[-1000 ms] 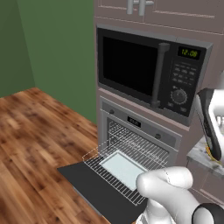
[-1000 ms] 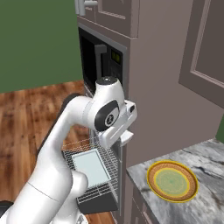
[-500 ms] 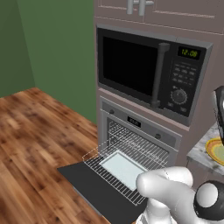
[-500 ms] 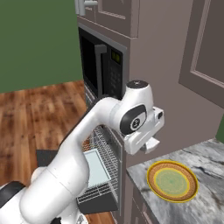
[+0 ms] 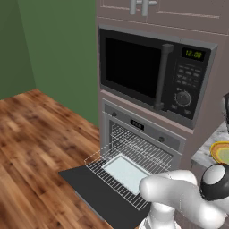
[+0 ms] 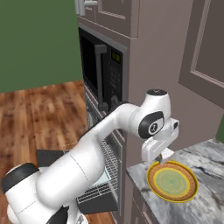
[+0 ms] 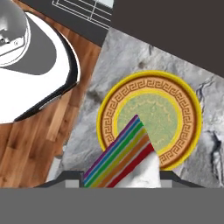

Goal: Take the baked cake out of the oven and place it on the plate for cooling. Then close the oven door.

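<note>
A rainbow-layered cake (image 7: 124,161) with white icing rises from the bottom of the hand view, and my gripper is shut on it. Just under and beyond it lies the plate (image 7: 186,109), yellow-rimmed with a pale green centre, on a grey marble counter. In the right base view my gripper (image 6: 163,154) hangs close above the plate's (image 6: 192,187) far-left rim. The oven (image 5: 142,130) stands below the microwave. Its dark oven door (image 5: 96,193) is dropped open, with the wire rack (image 5: 134,152) pulled out over it.
A pale flat tray (image 5: 126,172) lies on the pulled-out rack. The black microwave (image 5: 152,76) sits above the oven, and cabinet fronts rise behind the counter (image 6: 205,157). Wooden floor (image 5: 36,134) spreads to the left of the open door.
The arm has swung right, from in front of the oven to above the plate on the counter, with the cake still in the gripper. The oven door and rack have not moved.
</note>
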Motion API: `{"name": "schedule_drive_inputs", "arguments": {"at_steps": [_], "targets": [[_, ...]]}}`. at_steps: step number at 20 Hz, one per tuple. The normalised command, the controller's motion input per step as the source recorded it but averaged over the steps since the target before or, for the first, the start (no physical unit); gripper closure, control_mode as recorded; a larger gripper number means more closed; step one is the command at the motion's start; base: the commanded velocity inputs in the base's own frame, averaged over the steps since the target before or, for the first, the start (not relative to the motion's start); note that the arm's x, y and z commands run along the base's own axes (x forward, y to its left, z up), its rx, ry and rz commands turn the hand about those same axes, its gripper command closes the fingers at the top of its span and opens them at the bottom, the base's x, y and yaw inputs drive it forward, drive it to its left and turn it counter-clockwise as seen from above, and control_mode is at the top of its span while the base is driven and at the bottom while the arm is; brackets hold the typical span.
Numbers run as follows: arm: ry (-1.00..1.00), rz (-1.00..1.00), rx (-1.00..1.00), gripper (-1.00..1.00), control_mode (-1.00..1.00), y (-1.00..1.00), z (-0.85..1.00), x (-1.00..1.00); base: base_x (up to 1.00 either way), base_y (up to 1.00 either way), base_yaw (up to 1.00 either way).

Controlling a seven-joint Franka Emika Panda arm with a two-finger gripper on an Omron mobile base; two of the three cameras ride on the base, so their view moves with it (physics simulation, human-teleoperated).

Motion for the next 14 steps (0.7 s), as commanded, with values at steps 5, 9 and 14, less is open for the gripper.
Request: {"name": "schedule_drive_inputs", "arguments": {"at_steps": [5,9,14], "targets": [[0.07,0.0,0.02,1.0,-1.0,-0.3,-0.41,0.0,0.0,0.0,0.0],[0.02,0.0,0.07,1.0,-1.0,-0.09,-0.45,0.0,0.0,0.0,0.0],[0.0,0.0,0.1,1.0,-1.0,-0.01,-0.4,0.09,0.0,0.0,0.0]]}}
